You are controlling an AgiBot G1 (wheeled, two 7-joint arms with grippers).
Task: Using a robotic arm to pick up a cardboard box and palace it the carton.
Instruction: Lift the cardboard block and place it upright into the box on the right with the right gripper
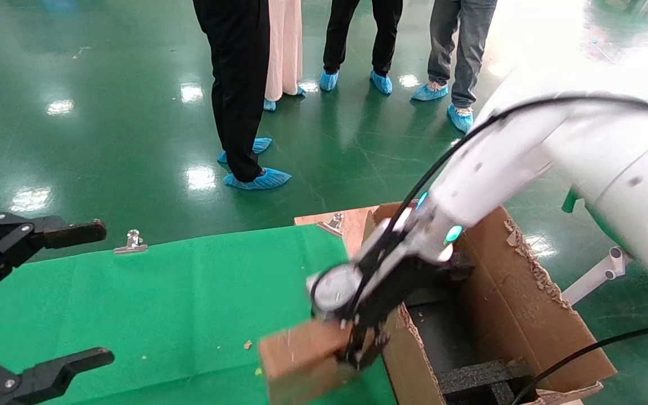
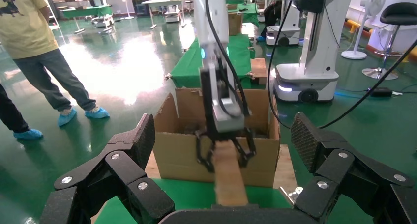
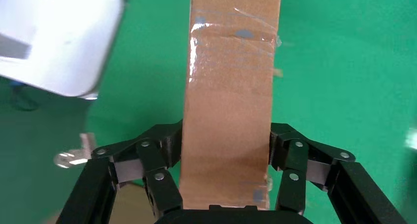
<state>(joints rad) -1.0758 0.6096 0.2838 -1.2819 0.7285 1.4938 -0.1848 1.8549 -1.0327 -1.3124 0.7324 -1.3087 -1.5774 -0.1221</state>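
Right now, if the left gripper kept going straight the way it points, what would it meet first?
Probably the right arm, dead ahead between the left gripper's open fingers; the carton stands behind it. Depth is unclear.

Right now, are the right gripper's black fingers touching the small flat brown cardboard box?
Touching. In the right wrist view the right gripper has both fingers pressed flat against the sides of the cardboard box, no gap.
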